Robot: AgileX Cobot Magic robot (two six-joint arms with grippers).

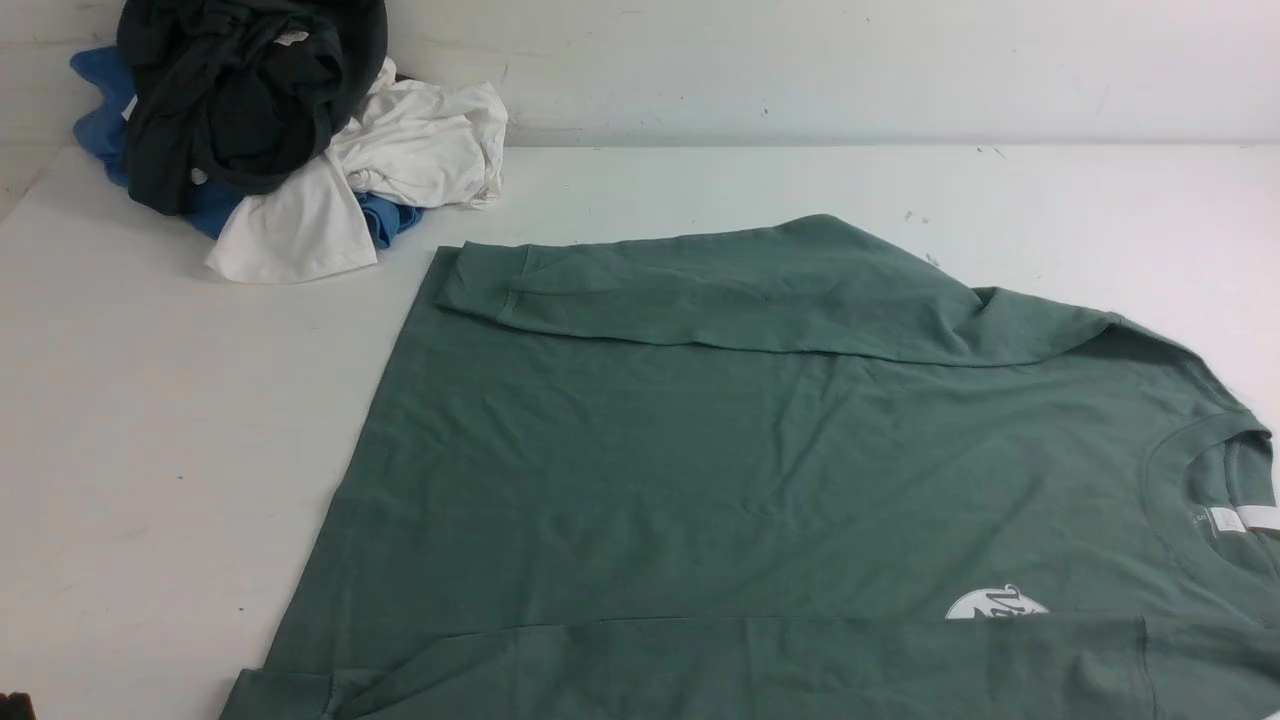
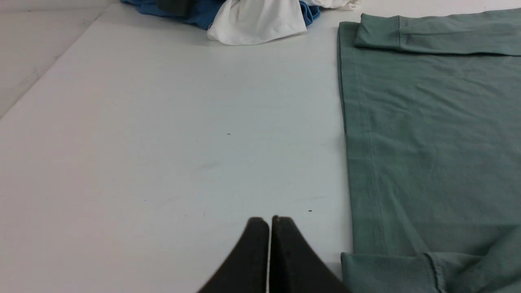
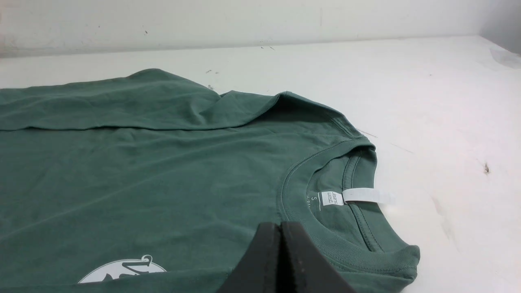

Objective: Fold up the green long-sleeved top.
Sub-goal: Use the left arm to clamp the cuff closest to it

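Nearest, both grippers show only in their wrist views. The left gripper (image 2: 269,221) has its jaws pressed together on nothing, over bare table (image 1: 150,450) just beside the top's (image 1: 700,470) hem, near the cuff of the near sleeve (image 1: 700,665). The right gripper (image 3: 281,226) is likewise closed and empty. It sits over the chest between the logo (image 1: 990,605) and the collar (image 1: 1165,455); it does not touch the cloth.

In the front view the top lies flat, front up, from the centre out to 3 and 6 o'clock – hem toward 9, collar toward 3. The near sleeve is folded across the body along the 6 o'clock edge and covers the lower part of the white round logo. A white label (image 3: 358,196) sticks out at the neck.

Further off, the far sleeve (image 1: 720,290) is folded over the body on the 12 o'clock side, its cuff toward 9.

At 10 to 11 o'clock, well apart from the top, is a heap – a black garment (image 1: 240,90) above a white garment (image 1: 400,150) and a blue garment (image 1: 100,110) – against the wall (image 1: 850,60).
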